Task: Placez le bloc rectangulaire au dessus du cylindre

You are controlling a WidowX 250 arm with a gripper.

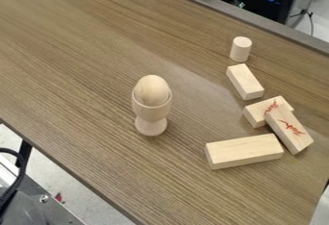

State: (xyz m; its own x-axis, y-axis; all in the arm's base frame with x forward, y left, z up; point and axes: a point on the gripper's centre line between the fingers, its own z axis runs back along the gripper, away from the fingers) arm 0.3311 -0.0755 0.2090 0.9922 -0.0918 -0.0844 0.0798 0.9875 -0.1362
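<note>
Pick-up stage, apparently: rectangular block (245,81), probably the one intended, flat on table (83,60) near upright cylinder (240,50); next, grasp and lift it; gripper opening and hold cannot be told

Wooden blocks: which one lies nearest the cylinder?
The smaller unmarked block, just below the cylinder in the picture. The two red-marked blocks and the larger unmarked block lie farther from it.
</note>
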